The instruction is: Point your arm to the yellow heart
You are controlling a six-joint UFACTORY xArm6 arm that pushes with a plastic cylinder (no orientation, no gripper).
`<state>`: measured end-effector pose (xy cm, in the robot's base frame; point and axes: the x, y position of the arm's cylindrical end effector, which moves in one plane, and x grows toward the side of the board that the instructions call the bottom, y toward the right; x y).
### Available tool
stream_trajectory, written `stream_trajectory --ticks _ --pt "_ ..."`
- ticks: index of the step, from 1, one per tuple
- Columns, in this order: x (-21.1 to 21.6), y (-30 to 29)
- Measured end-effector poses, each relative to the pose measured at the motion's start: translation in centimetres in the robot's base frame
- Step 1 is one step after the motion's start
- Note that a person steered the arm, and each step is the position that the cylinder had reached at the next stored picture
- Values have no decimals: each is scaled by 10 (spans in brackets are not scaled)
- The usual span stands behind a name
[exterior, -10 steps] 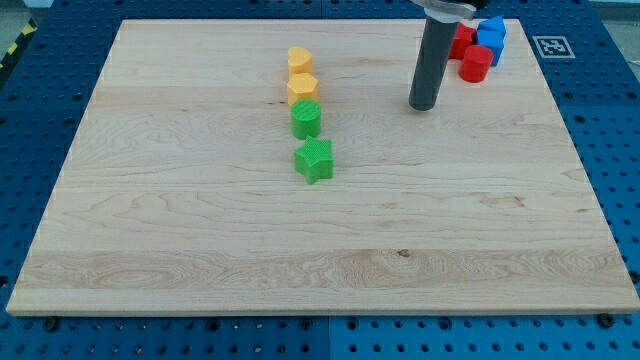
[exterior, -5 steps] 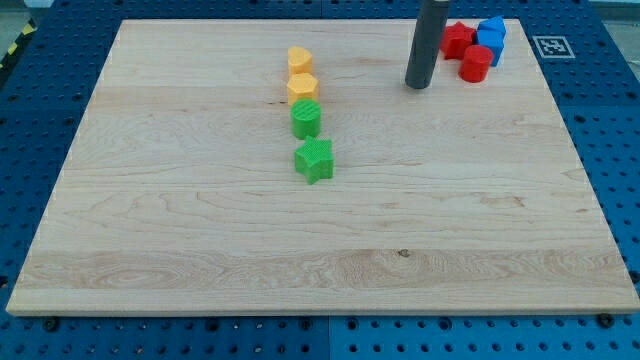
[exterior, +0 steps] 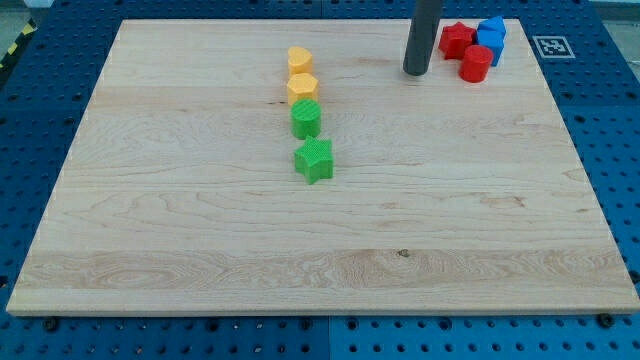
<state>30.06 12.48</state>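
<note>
Tip (exterior: 416,72) near top right of board (exterior: 200,250), yellow heart (exterior: 299,58) well to its left, not reached yet.

No fingers on this rig, just a bare rod w/ upper part cut off at the view's top. Heart tops a column: yellow block (exterior: 302,88) just below it, then green block (exterior: 306,118) and green star (exterior: 314,160). To do it well: slide left along the top strip, stop just beside heart w/o bumping it. Red (exterior: 457,39) + blue (exterior: 490,36) cluster right of tip; shapes there hard to tell.
</note>
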Motion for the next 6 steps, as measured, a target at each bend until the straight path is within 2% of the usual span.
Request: stream_trajectory --ticks 1,2,3,5,6 --pt "-6 -5" --pt "-10 -33" --pt "-40 -72" --pt "-51 -174" --pt "-51 -175"
